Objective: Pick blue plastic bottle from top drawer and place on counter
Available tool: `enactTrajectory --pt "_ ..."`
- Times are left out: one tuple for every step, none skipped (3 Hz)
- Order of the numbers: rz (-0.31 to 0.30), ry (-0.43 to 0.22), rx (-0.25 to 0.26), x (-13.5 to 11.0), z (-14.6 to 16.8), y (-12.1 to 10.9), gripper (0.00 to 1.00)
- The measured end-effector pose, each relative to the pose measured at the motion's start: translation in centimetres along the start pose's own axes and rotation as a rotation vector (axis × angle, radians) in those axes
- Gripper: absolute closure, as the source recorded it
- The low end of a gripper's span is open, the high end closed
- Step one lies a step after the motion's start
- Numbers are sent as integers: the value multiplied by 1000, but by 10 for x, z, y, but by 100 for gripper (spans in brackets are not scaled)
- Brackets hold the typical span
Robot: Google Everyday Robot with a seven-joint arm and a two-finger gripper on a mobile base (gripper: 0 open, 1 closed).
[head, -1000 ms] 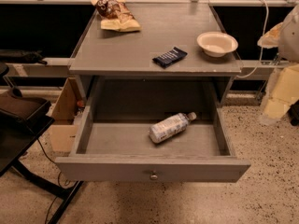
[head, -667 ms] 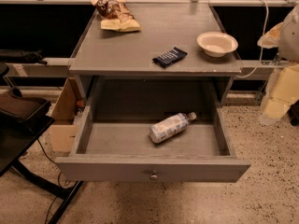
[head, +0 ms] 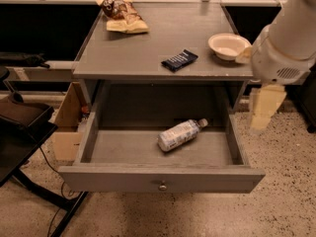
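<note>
The blue plastic bottle (head: pixel 178 135) lies on its side in the open top drawer (head: pixel 160 179), cap pointing to the back right, a little right of the drawer's middle. The drawer is pulled fully out, its round knob (head: pixel 162 186) at the front centre. The counter (head: pixel 148 53) is the grey tabletop above it. My gripper (head: pixel 264 110) hangs from the white arm (head: pixel 289 38) at the right, just outside the drawer's right wall, above floor level and to the right of the bottle. It holds nothing that I can see.
On the counter lie a dark blue snack packet (head: pixel 179 60), a white bowl (head: pixel 228 45) at the right edge and a chip bag (head: pixel 123 16) at the back left. A cardboard box (head: pixel 66 127) and a dark chair (head: pixel 22 127) stand to the left.
My arm has moved left from the right edge, closer to the desk, and now covers the counter's right corner. The bottle and drawer have not moved.
</note>
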State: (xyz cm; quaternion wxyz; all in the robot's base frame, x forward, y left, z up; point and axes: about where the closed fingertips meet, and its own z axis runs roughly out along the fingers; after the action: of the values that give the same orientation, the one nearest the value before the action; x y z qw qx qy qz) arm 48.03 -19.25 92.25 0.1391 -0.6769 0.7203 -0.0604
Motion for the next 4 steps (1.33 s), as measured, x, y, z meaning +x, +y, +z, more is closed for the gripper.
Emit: enactTrajectory --pt "-163 43 -45 -13 59 -6 0" --pt "-337 108 -107 -14 128 0 0" --pt "-337 108 -107 -14 128 0 0" --pt "-411 123 -118 -30 155 -8 0"
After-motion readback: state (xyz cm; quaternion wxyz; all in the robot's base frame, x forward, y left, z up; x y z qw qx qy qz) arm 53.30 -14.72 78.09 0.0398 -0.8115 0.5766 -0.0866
